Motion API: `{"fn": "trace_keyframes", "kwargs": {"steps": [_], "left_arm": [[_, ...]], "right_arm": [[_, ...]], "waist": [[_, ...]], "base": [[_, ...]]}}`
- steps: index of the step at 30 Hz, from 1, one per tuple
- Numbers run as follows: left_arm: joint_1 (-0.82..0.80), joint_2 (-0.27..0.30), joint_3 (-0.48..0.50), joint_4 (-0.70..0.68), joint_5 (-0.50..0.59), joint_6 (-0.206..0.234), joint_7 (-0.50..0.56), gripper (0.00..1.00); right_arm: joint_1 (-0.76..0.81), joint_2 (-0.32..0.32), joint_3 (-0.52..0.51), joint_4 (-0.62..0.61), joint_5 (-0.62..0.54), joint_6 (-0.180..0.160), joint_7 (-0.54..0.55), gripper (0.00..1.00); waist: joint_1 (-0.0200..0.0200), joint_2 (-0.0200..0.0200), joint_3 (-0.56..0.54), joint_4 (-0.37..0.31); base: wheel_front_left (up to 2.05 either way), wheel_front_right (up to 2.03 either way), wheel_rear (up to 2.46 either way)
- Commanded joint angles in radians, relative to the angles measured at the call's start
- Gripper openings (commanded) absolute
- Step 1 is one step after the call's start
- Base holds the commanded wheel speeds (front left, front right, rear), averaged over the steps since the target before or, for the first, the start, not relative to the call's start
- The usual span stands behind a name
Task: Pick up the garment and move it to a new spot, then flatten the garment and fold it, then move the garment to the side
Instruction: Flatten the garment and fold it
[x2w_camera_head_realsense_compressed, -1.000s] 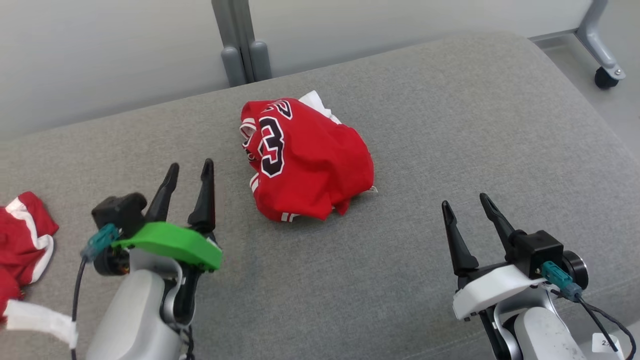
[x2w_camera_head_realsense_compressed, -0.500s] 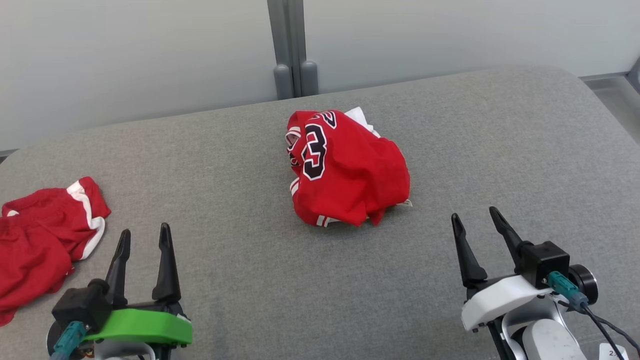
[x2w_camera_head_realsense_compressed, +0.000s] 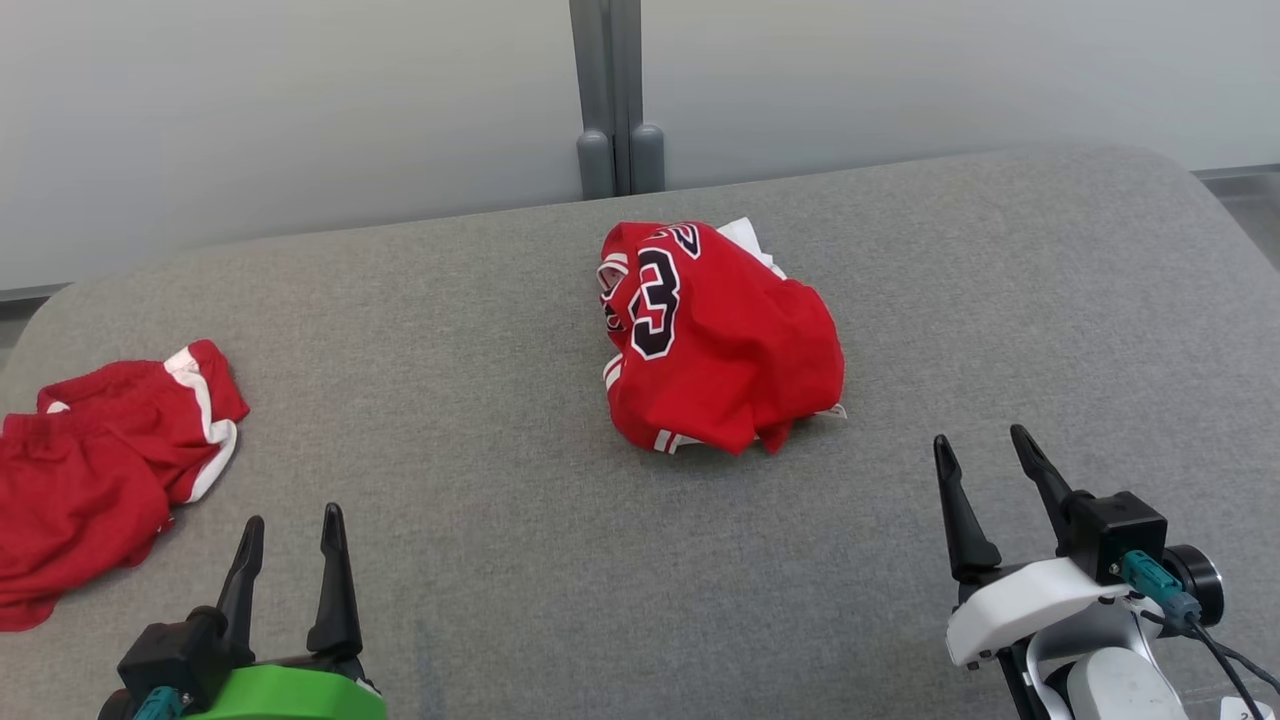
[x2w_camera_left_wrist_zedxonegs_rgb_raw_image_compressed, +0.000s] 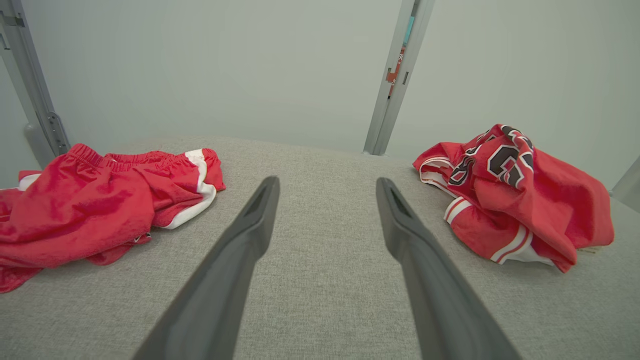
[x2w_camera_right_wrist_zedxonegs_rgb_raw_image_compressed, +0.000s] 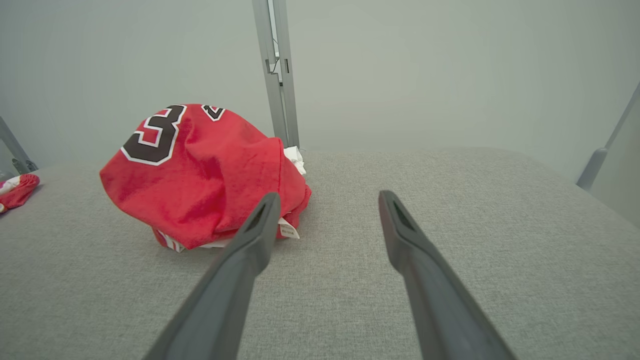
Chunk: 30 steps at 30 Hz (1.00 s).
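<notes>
The garment (x2w_camera_head_realsense_compressed: 722, 340), a crumpled red jersey with black and white numbers, lies bunched in the middle of the grey cushioned surface (x2w_camera_head_realsense_compressed: 500, 560). It also appears at the right of the left wrist view as the jersey (x2w_camera_left_wrist_zedxonegs_rgb_raw_image_compressed: 520, 200) and at the left of the right wrist view as the jersey (x2w_camera_right_wrist_zedxonegs_rgb_raw_image_compressed: 200, 175). My left gripper (x2w_camera_head_realsense_compressed: 292, 515) hovers open near the front left, well clear of the cloth, with its jaws (x2w_camera_left_wrist_zedxonegs_rgb_raw_image_compressed: 327, 180) empty. My right gripper (x2w_camera_head_realsense_compressed: 980, 436) stands open at the front right, a little short of the jersey's near right edge, holding nothing (x2w_camera_right_wrist_zedxonegs_rgb_raw_image_compressed: 328, 194).
Red shorts (x2w_camera_head_realsense_compressed: 100, 470) with white trim lie spread at the far left of the surface, also seen as the shorts (x2w_camera_left_wrist_zedxonegs_rgb_raw_image_compressed: 100, 205). A grey post (x2w_camera_head_realsense_compressed: 615, 100) rises behind the back edge against a pale wall. The surface's rounded edges fall away left and right.
The head view has swung left, bringing the red shorts further in. My left gripper has drawn back toward the near left, away from the jersey. Both grippers stay open and the jersey lies as before.
</notes>
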Motion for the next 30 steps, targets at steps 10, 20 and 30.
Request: {"fn": "trace_keyframes", "kwargs": {"steps": [10, 20, 30], "left_arm": [[-0.017, 0.005, -0.011, 0.001, -0.002, 0.003, 0.000, 1.00], [-0.072, 0.000, -0.028, -0.013, 0.002, -0.008, 0.000, 1.00], [-0.113, -0.006, -0.042, -0.007, 0.011, -0.018, 0.000, 1.00]], "right_arm": [[-0.036, -0.002, 0.036, 0.024, 0.046, 0.000, 0.021, 1.00], [-0.334, -0.002, 0.080, 0.237, 0.182, 0.000, 0.098, 1.00], [-0.586, -0.003, 0.068, 0.551, 0.275, 0.000, 0.178, 1.00]], "waist": [[0.0000, 0.0000, 0.015, 0.024], [0.0000, 0.0000, 0.095, 0.057], [0.0000, 0.0000, 0.152, 0.114]], "base": [[0.00, 0.00, 0.00], [0.00, 0.00, 0.00], [0.00, 0.00, 0.00]]}}
